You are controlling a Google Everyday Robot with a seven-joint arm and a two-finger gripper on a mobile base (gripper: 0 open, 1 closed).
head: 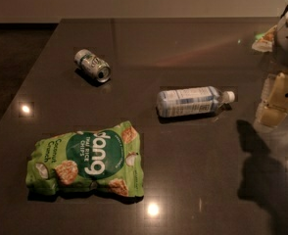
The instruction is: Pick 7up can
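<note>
Your gripper (277, 101) hangs at the right edge, well apart from the 7up can (92, 65) lying on its side. The can is loose, not squeezed.

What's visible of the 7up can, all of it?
The 7up can is a small silvery metal can with green and white markings, lying on its side on the dark table, its shiny round end facing lower right. Only the table touches it; the gripper is far off at the right edge.
</note>
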